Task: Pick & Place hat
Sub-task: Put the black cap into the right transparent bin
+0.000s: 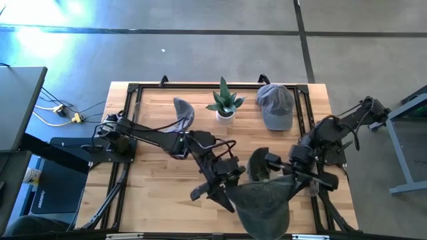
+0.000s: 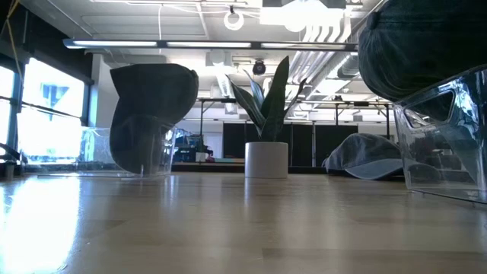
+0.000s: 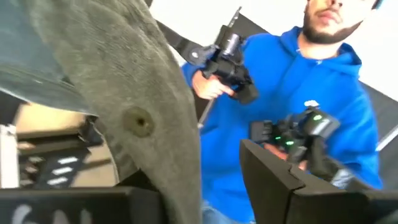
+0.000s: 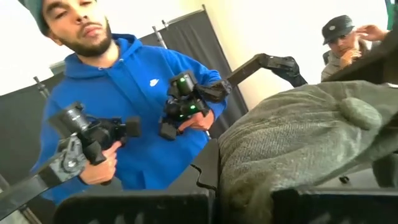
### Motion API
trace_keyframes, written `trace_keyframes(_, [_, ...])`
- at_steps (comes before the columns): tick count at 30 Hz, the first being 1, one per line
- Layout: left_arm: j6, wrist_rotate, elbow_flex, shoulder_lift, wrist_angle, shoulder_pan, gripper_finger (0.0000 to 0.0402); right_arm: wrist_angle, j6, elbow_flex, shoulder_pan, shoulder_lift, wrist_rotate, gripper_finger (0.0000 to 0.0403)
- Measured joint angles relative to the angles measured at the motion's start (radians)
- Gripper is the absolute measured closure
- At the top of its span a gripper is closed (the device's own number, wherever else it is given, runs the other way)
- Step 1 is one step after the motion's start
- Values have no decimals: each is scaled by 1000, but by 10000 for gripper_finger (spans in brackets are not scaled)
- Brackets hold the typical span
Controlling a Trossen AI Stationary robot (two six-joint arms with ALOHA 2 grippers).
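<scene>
A dark olive hat (image 1: 263, 203) hangs near the table's front edge, between my two grippers. In the low view its crown (image 2: 422, 46) hangs over the top of a clear stand (image 2: 449, 137). My right gripper (image 4: 245, 202) is shut on it from the right. My left gripper (image 3: 180, 208) stands open on its left. The hat's cloth (image 3: 155, 118) runs between the left gripper's fingers, and I cannot tell if they touch it. A second dark hat (image 1: 183, 113) sits on a clear stand at the back left. A blue-grey cap (image 1: 275, 107) lies flat at the back right. My right gripper pinches a fold of the hat's crown cloth (image 4: 249, 165) between its two fingers, some way from the top button (image 4: 357, 112). The fingers come in about level from the table's right side. The crown bulges out past them, and its lower part hangs in the air.
A small potted plant (image 1: 225, 103) stands at the back middle, between the second hat and the cap. A black frame (image 1: 133, 90) runs round the table's edges. A person in a blue hoodie (image 4: 124, 93) stands beyond the table with two hand-held controllers.
</scene>
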Motion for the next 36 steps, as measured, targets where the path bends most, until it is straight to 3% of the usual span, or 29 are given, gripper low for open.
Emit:
trace_keyframes(3, [76, -52, -2, -9, -13, 0, 285, 3, -1, 0, 1, 8, -4, 398])
trace_keyframes(7, [47, -147, 0, -19, 8, 20, 303, 3, -32, 0, 1, 17, 27, 400])
trace_keyframes(19, [-137, -126, 3, 31, 274, 72, 304, -48, -84, 0, -8, 26, 99, 399])
trace_keyframes(27, [-135, -145, -2, 39, 282, 72, 309, -95, -84, 1, -9, 26, 100, 395])
trace_keyframes(33, [-135, -145, -2, 39, 276, 72, 367, -110, -68, 1, -9, 26, 104, 392])
trace_keyframes(36, [-136, -147, -2, 39, 250, 72, 395, -114, -27, 1, -10, 26, 89, 366])
